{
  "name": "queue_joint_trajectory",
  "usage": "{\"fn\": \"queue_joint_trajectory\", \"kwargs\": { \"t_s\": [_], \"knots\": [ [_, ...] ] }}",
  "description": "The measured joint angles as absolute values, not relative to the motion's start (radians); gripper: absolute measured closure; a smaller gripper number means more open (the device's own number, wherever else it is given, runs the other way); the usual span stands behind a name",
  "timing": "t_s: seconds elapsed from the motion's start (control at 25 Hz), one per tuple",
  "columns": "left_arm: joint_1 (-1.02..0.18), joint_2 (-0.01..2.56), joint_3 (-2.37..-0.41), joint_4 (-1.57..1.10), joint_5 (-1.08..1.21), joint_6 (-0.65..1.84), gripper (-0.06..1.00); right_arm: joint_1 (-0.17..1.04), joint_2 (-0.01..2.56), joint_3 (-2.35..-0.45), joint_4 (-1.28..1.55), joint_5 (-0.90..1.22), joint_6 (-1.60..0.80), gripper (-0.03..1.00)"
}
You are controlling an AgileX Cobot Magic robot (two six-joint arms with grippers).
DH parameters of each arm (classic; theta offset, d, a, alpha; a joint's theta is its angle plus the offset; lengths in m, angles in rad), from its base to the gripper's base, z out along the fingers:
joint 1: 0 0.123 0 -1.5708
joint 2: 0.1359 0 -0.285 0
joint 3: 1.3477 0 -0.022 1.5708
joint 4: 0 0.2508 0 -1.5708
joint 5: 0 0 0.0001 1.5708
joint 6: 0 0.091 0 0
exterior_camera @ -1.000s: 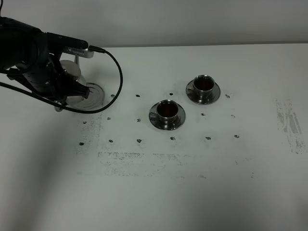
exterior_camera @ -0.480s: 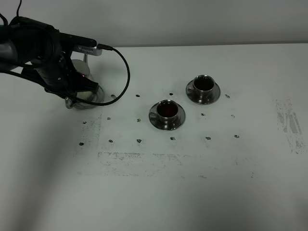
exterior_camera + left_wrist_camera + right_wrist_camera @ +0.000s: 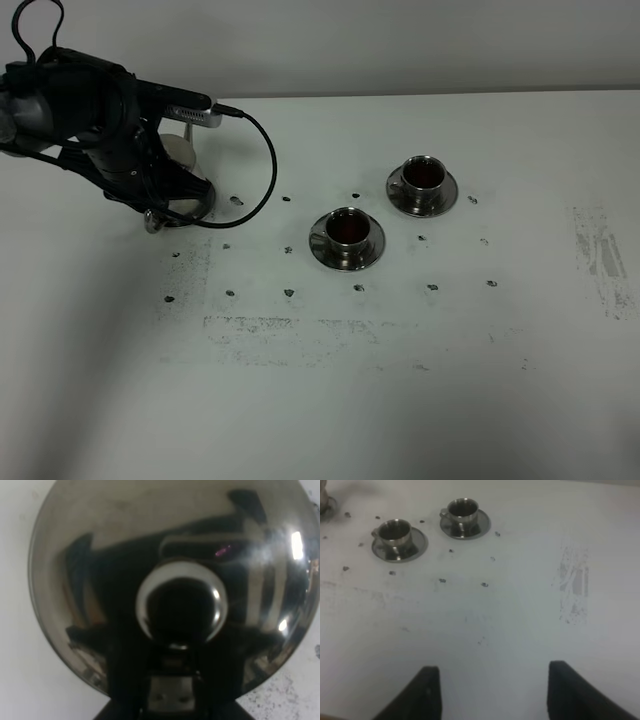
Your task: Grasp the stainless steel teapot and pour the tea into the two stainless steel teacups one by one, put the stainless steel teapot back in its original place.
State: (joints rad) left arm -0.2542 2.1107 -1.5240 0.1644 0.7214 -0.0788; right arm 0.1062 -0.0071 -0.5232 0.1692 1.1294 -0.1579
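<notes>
High camera: left gripper low over the far left part of the white table, black arm and looping cable above it. Under and behind it, a small piece of the stainless steel teapot visible, and at the near edge a bit of the round steel tray; whether the pot rests on the tray, cannot tell. Jaw state hidden here. Well to the right of this gripper, the nearer teacup on its saucer, with dark reddish tea inside; beyond it, further right, the second teacup, also with dark liquid.

Left wrist camera: domed lid of the teapot filling almost all the frame, directly below the gripper, round knob in the centre. Fingers not visible; open or closed, cannot tell.

Right wrist camera: right gripper with two dark fingers spread apart, holding nothing, above bare table. Both teacups far ahead of it, toward the left gripper's side.
</notes>
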Motion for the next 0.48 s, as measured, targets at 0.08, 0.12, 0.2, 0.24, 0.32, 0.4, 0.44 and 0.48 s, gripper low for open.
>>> {"fn": "queue_joint_trajectory", "kwargs": {
  "t_s": [0.08, 0.12, 0.2, 0.24, 0.32, 0.4, 0.44, 0.48],
  "knots": [
    [-0.256, 2.111, -1.524, 0.164, 0.719, -0.078, 0.76, 0.106, -0.007, -0.523, 0.169, 1.129, -0.158, 0.51],
    [-0.257, 2.111, -1.524, 0.164, 0.717, -0.078, 0.76, 0.106, -0.007, -0.523, 0.169, 1.129, -0.158, 0.51],
    [-0.260, 2.111, -1.524, 0.165, 0.715, -0.076, 0.76, 0.106, -0.007, -0.523, 0.169, 1.129, -0.158, 0.51],
    [-0.260, 2.114, -1.524, 0.165, 0.714, -0.076, 0.76, 0.106, -0.007, -0.523, 0.169, 1.129, -0.158, 0.51],
    [-0.261, 2.118, -1.524, 0.165, 0.712, -0.076, 0.76, 0.106, -0.007, -0.523, 0.169, 1.129, -0.158, 0.51],
    [-0.262, 2.118, -1.524, 0.165, 0.711, -0.076, 0.76, 0.106, -0.007, -0.523, 0.169, 1.129, -0.158, 0.51],
    [-0.262, 2.118, -1.524, 0.166, 0.711, -0.076, 0.76, 0.106, -0.007, -0.523, 0.169, 1.129, -0.158, 0.51],
    [-0.262, 2.118, -1.524, 0.166, 0.711, -0.076, 0.76, 0.106, -0.007, -0.523, 0.169, 1.129, -0.158, 0.51]
  ]
}}
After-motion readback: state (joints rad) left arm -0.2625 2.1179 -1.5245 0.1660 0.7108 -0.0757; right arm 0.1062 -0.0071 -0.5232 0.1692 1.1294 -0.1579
